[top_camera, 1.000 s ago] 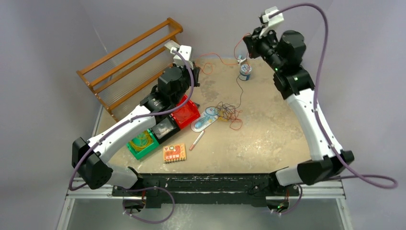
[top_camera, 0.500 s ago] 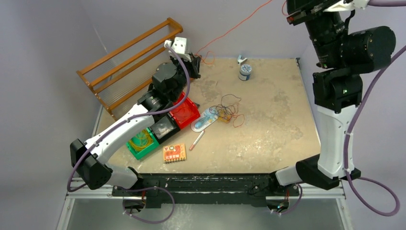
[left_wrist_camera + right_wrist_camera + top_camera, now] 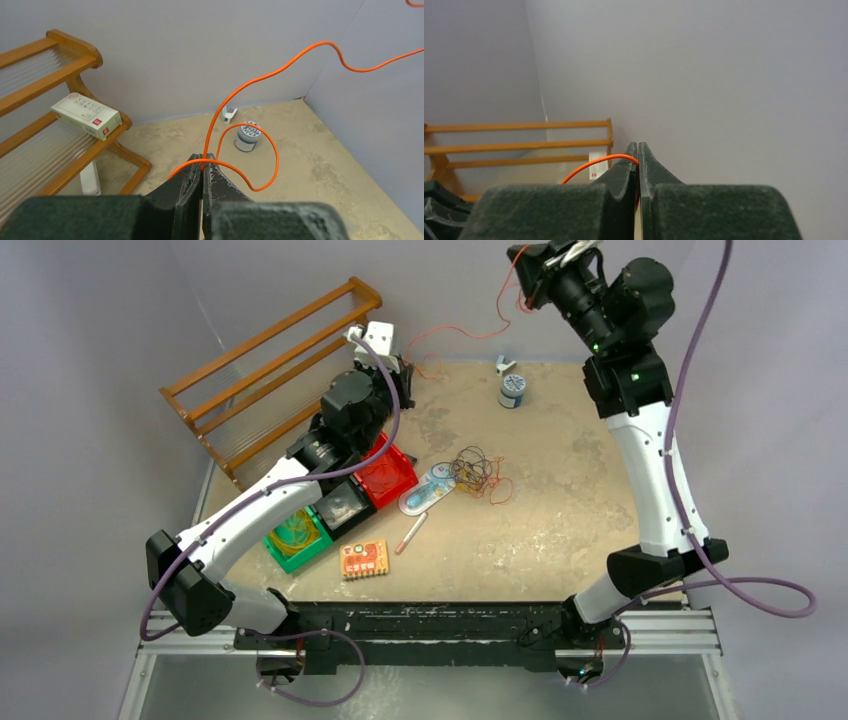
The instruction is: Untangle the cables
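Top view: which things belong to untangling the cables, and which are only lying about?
Job: orange cable, pinched by the left hand and the right hand; cable tangle at mid-table.

Lying about: rack, red bin, green bin, box, pen, spool.

No legible text; white box (image 3: 86, 115) print too blurred.
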`<state>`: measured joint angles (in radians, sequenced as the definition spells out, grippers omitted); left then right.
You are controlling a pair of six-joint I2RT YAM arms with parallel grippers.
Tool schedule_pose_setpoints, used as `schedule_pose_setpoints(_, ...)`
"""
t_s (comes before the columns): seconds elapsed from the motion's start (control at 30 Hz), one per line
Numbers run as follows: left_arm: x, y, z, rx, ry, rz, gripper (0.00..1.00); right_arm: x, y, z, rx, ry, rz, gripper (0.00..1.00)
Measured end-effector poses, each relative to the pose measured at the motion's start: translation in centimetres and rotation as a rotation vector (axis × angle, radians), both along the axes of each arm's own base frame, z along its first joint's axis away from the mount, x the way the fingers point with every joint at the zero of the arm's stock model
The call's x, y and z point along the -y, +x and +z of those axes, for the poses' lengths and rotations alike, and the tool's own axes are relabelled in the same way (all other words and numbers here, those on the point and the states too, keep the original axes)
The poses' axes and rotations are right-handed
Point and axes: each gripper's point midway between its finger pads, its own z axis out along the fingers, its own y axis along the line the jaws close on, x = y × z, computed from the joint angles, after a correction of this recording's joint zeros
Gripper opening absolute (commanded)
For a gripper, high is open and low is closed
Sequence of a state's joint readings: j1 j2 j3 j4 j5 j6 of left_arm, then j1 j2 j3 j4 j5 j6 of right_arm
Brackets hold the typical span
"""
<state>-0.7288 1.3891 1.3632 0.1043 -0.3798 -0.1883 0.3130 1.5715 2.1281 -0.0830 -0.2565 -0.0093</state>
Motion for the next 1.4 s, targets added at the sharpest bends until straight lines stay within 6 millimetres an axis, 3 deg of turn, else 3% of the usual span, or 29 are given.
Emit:
schedule_pose_setpoints(0.17,-1.0,0.2,-2.4,-0.081,0.052,0.024,0.0,-1.5,1.0,-5.2,-0.125,-0.012,0.066,0.0)
schedule_pose_setpoints(0.33,-5.0,1.6,-5.8,-0.206,0.04,0.109,0.0,-4.0,1.4,-11.2,-0.266,-0.021,0.166,0.0)
schedule_pose_setpoints(0.47,-8.7,1.6,-10.2,-0.317,0.03,0.194,0.0,-7.4,1.3,-16.6,-0.383,-0.049,0.235,0.0)
schedule_pose_setpoints(0.7,-9.8,0.0,-17.3,-0.473,0.078,0.22,0.0,-13.4,-0.2,-23.6,-0.5,-0.098,0.354,0.0)
schedule_pose_setpoints(0.9,-10.3,0.0,-20.7,-0.537,0.088,0.244,0.0,-16.9,-0.7,-27.8,-0.559,-0.126,0.42,0.0)
schedule_pose_setpoints(1.07,-10.0,1.3,-23.4,-0.585,0.076,0.26,0.0,-17.3,-1.0,-30.1,-0.595,-0.113,0.429,0.0)
schedule_pose_setpoints(1.27,-9.5,1.6,-26.4,-0.651,0.061,0.258,0.21,-17.4,-1.1,-31.6,-0.616,-0.094,0.429,0.0)
schedule_pose_setpoints(1.4,-9.3,1.7,-27.1,-0.668,0.044,0.261,0.34,-17.4,-1.2,-31.9,-0.623,-0.084,0.432,0.0)
